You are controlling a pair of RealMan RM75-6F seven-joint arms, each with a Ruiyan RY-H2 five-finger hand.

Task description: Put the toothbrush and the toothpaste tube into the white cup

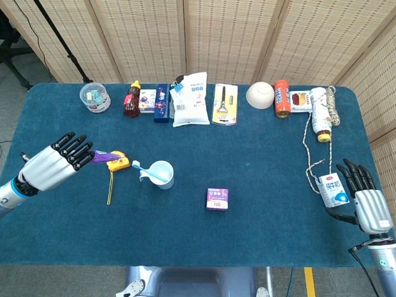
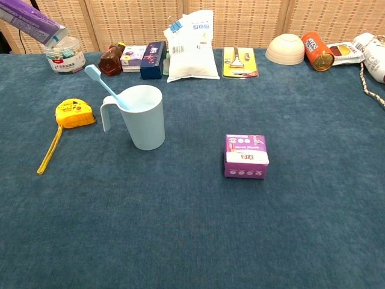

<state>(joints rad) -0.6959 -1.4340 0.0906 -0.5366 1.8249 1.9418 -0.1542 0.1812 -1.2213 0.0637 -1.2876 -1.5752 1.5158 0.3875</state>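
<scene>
The white cup (image 1: 162,174) (image 2: 143,116) stands upright left of the table's middle. The light-blue toothbrush (image 1: 148,170) (image 2: 105,86) leans in it, head sticking out over the handle side. My left hand (image 1: 59,162) is well left of the cup and holds the purple toothpaste tube (image 1: 102,156) in the air, its other fingers spread. In the chest view only the tube (image 2: 30,21) shows, at the top left corner. My right hand (image 1: 365,198) rests open at the table's right edge, beside a milk carton (image 1: 331,189).
A yellow tape measure (image 1: 117,162) (image 2: 72,113) lies left of the cup, under the tube's end. A purple box (image 1: 217,198) (image 2: 245,156) sits right of the cup. Jars, bottles, packets and a bowl (image 1: 260,94) line the back edge. A rope (image 1: 307,139) trails at the right.
</scene>
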